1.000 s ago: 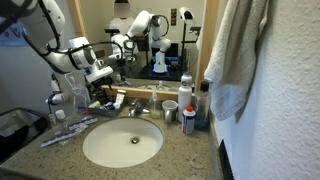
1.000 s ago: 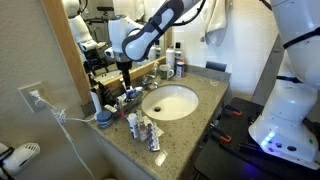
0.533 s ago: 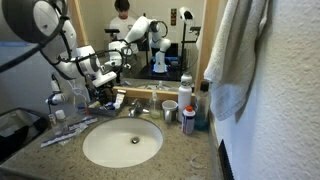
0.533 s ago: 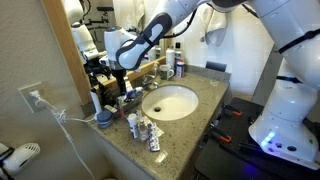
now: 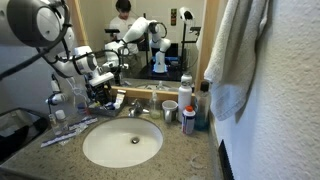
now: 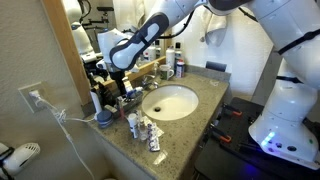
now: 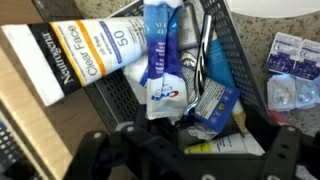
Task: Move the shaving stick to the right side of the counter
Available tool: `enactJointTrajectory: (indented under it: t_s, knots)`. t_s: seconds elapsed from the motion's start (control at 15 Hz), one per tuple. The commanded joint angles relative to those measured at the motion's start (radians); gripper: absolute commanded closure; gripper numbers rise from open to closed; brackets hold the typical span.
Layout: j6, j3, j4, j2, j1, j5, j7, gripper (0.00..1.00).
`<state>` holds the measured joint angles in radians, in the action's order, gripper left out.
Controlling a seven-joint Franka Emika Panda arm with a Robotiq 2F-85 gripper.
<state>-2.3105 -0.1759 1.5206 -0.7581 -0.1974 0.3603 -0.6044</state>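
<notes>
The gripper [image 7: 190,158] hangs over the black mesh basket [image 7: 236,55] at the left end of the counter [image 6: 205,100], with its jaws spread wide and empty. You find the shaving stick [image 7: 204,50] inside that basket, beside the toothpaste tube [image 7: 160,60]. It lies just beyond the fingertips, its long axis roughly square to the closing line

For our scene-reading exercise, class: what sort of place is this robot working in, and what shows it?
Most likely a bathroom: an oval white sink basin set in a speckled tan-brown counter, a wide wall mirror behind it, and a pale grey towel hanging beside.
</notes>
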Motion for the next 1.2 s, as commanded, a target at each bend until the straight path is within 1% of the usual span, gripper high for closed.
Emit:
enactJointTrajectory:
  t_s: [0.0, 0.6, 1.13]
  knots:
    - [0.084, -0.002, -0.024, 0.002, -0.007, -0.024, 0.004, 0.0]
    - [0.064, -0.012, -0.017, -0.039, 0.023, -0.11, 0.014, 0.0]
    - [0.047, -0.011, -0.026, -0.066, 0.031, -0.138, 0.021, 0.0]
